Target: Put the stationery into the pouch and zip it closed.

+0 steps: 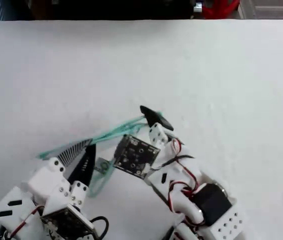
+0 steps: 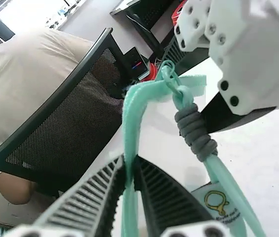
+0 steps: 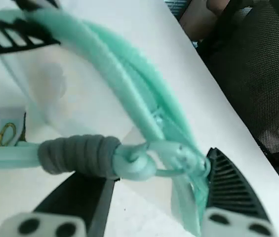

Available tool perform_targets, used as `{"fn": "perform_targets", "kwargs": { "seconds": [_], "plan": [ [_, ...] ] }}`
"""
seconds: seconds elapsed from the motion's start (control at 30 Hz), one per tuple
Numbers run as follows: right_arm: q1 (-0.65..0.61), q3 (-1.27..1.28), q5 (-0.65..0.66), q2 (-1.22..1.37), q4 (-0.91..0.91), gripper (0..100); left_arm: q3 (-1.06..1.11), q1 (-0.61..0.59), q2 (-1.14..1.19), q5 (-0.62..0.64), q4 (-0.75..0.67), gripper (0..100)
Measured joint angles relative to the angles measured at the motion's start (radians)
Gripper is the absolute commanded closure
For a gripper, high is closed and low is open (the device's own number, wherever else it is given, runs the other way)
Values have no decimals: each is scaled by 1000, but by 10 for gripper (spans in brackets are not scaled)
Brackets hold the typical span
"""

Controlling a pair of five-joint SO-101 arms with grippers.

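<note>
The clear pouch with a mint-green zip band is held up on edge between both arms near the table's front. My left gripper is shut on the zip band, its ribbed fingers pressed on either side. My right gripper is at the other end, open around the green zip pull. A grey wound cord hangs from the pull, and it also shows in the left wrist view as the grey cord. A small printed label shows through the clear wall.
The white table stretches open to the far edge and both sides. Beyond the table's edge stands a black mesh chair with a person sitting behind it. The right arm's white body hangs close to the left gripper.
</note>
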Motion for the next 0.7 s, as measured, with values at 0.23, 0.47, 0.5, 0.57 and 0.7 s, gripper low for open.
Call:
{"fn": "perform_targets", "kwargs": {
  "seconds": [0.23, 0.47, 0.5, 0.57, 0.7],
  "plan": [
    [8, 37, 120, -34, 34, 755, 25, 6, -3, 8, -2, 977],
    [-34, 35, 272, -35, 97, 729, 28, 21, -5, 8, -2, 977],
    [-38, 35, 292, -35, 98, 711, 28, 31, -5, 8, 2, 977],
    [-49, 35, 333, -35, 109, 697, 25, 52, -5, 9, 20, 977],
    [-54, 37, 419, -35, 104, 699, 15, 80, -5, 9, 55, 977]
  ]
}}
